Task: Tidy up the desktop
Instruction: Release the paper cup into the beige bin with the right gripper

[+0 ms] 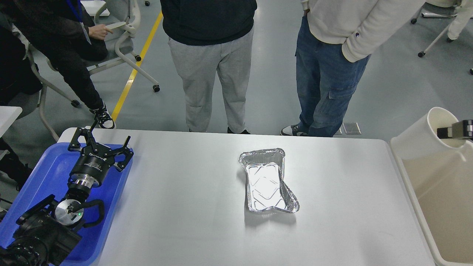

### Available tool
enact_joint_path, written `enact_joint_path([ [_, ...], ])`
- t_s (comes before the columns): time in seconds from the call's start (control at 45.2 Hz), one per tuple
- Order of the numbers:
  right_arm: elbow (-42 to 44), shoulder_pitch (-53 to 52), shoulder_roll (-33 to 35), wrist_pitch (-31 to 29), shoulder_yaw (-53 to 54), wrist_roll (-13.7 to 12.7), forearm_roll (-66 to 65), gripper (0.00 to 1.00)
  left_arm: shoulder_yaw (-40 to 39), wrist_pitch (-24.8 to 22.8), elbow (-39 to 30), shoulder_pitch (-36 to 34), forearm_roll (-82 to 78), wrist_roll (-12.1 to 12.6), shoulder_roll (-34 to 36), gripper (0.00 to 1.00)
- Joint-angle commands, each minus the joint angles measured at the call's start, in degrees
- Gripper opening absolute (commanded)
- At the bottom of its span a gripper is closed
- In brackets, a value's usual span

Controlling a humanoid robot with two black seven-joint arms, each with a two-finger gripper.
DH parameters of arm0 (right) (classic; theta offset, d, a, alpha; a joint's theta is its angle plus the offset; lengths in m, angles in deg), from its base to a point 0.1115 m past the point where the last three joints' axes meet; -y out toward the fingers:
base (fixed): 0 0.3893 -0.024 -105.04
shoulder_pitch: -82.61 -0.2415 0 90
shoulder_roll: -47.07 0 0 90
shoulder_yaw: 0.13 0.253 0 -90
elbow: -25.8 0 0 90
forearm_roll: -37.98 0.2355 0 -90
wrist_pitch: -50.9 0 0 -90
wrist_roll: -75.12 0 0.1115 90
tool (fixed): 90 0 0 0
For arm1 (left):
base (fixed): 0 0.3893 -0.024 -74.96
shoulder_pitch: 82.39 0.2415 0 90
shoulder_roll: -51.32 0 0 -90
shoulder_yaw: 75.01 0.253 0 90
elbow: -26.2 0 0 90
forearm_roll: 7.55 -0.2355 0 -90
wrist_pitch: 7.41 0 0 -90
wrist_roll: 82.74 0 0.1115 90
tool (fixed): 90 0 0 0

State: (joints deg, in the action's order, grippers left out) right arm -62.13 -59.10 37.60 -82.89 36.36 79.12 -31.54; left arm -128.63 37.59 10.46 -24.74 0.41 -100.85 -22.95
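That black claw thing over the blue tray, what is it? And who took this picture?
The picture comes from a camera in a robot's head, looking down at its table. The black claw is the robot's left gripper, the end of its left arm; its jaws are spread open and hold nothing. It hangs over a blue tray at the left edge of the white desktop. In the middle of the desktop lies a shiny, bent foil tray, with nothing in it. At the far right you see only a bit of the right gripper, clamped on the rim of a white paper cup, tipped over a beige bin. The legs behind the table are people standing and watching.
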Motion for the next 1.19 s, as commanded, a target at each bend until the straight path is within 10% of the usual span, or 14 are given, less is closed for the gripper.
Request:
enact_joint_path([
  [0.0,5.9,0.1,-1.5,4.6,-4.4,0.1,0.7,0.00,0.0,0.0,0.0,0.0,0.0,0.0,0.0,1.00],
  [0.553,20.5,0.5,-5.6,22.5,-22.2,0.1,17.1,0.00,0.0,0.0,0.0,0.0,0.0,0.0,0.0,1.00],
  [1.172,40.6,9.3,-18.0,29.1,-24.8,0.1,30.9,0.00,0.0,0.0,0.0,0.0,0.0,0.0,0.0,1.00],
])
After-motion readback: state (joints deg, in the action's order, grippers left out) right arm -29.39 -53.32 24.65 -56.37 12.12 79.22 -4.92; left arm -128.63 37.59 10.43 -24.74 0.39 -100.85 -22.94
